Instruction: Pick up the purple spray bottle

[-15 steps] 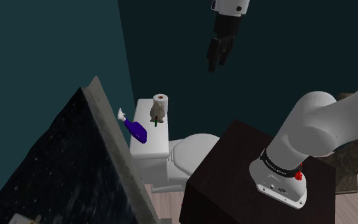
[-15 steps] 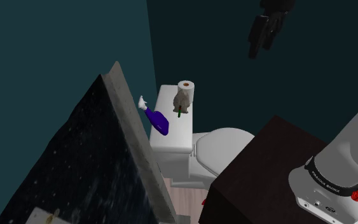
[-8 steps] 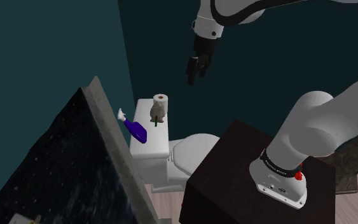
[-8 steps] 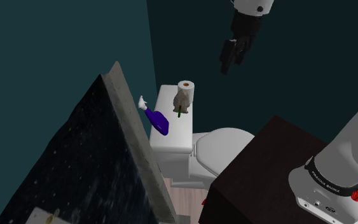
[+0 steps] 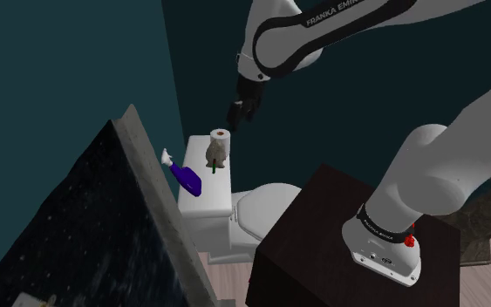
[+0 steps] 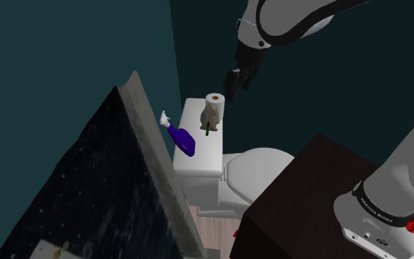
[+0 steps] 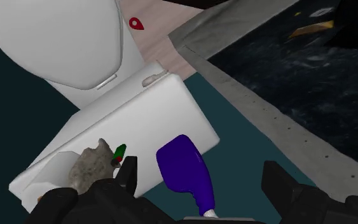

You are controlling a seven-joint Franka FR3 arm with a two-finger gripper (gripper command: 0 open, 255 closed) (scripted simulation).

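Dark speckled counter [image 5: 86, 227] at shoulder view's left, edge just beside toilet [image 5: 261, 209]. Gripper [image 5: 237, 112] hangs above tank lid [image 5: 221, 187], fingers spread, holding nothing. Purple spray bottle [image 5: 187, 177] lies flat on lid's counter-side edge, below gripper and apart from it. Paper roll [image 5: 221, 137] and brown lump [image 5: 217, 155] stand nearer gripper. Wrist view: bottle between fingers, untouched; red mark [image 7: 136, 23] on floor.

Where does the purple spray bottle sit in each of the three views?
Shoulder view: purple spray bottle left of centre, on the toilet tank lid's left end.
Second exterior view: bottle left of centre, same end.
Wrist view: bottle at the tank's edge nearest the counter.
Shared landmark: the white toilet tank.
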